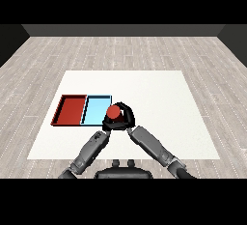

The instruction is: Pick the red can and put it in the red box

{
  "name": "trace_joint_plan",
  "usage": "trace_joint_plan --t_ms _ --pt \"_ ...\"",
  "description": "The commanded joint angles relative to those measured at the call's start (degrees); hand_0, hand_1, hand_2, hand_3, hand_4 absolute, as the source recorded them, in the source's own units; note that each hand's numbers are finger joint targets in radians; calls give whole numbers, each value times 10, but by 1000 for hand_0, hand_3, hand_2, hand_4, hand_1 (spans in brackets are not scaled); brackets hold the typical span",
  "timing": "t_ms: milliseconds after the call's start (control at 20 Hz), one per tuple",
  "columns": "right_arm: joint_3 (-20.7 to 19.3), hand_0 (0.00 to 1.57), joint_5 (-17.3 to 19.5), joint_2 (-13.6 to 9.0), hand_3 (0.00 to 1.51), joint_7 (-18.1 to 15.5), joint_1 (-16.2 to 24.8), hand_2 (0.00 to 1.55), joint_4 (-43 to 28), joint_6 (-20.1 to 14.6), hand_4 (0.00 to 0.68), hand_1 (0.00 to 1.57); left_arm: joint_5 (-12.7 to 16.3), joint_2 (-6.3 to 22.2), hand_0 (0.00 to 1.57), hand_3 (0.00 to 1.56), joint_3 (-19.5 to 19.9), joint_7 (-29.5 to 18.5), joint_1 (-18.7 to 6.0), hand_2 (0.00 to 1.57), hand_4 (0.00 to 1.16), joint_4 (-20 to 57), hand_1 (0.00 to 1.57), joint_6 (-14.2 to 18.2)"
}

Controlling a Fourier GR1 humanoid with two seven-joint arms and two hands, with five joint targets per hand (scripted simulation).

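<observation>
Beside the light blue tray [96, 108], right hand [126, 115] curls round red can [114, 112].

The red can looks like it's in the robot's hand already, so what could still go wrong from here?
1. The right hand, fingers curled round the red can, sits beside the light blue tray. The red tray lies beyond it, so an early release could land the can in the wrong tray.
2. The left hand sits close under the can and might bump it during the move.
</observation>
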Motion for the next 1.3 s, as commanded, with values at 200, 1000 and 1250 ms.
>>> trace_joint_plan --t_ms 200,1000,1250 --pt "10 1547 5 2 1376 13 11 1462 -19 -5 605 1547 26 -3 1523 1403 -33 45 -71 1489 855 33 1523 129" --pt "-8 0 39 2 0 49 5 0 -26 15 0 0 -33 -3 1571 1455 7 25 -31 1529 1118 -11 1571 133" --pt "-4 0 2 2 0 36 -18 0 -9 6 0 0 -53 -3 1571 1466 -3 17 -13 1541 1123 -26 1571 138"
